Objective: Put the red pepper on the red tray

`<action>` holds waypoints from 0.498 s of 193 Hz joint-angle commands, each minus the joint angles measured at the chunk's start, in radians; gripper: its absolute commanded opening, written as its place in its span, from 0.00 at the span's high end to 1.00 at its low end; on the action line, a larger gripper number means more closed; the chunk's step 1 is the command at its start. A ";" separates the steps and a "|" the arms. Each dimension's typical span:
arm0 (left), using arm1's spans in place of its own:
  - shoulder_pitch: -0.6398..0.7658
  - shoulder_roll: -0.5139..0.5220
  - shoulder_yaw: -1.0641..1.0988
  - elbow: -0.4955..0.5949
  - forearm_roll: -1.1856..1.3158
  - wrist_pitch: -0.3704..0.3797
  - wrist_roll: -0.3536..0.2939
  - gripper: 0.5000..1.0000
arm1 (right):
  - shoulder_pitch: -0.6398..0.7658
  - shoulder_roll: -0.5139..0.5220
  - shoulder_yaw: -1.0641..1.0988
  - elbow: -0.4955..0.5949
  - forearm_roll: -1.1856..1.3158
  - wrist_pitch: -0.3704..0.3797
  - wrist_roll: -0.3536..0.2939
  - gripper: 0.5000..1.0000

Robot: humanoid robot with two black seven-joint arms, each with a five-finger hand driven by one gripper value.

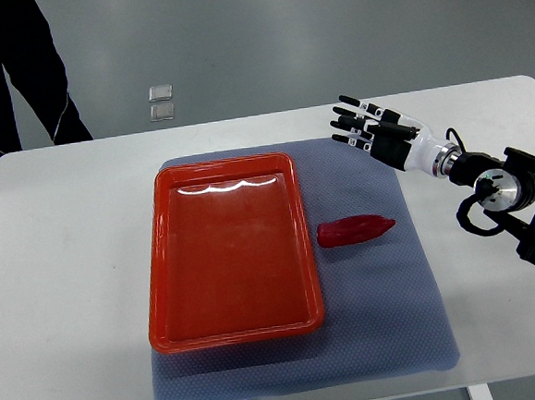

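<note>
One red pepper (355, 230) beside red tray (230, 251), right hand (371, 125) open

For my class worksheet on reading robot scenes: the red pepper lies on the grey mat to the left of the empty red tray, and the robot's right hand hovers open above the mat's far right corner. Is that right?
Not quite. The top view shows the red pepper on the grey mat to the right of the empty red tray, not the left. The rest holds: the right hand hovers open above the mat's far right corner.
</note>
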 commanded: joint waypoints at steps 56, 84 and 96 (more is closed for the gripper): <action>-0.002 0.000 0.001 -0.002 -0.001 0.006 0.000 0.00 | 0.009 -0.010 -0.011 0.003 -0.046 0.013 0.002 0.17; -0.002 0.000 0.001 -0.002 0.001 0.006 0.000 0.00 | 0.021 -0.019 -0.011 0.004 -0.170 0.045 0.004 0.17; -0.002 0.000 -0.001 -0.002 -0.001 0.006 0.000 0.00 | 0.032 -0.022 -0.016 0.007 -0.259 0.072 0.005 0.17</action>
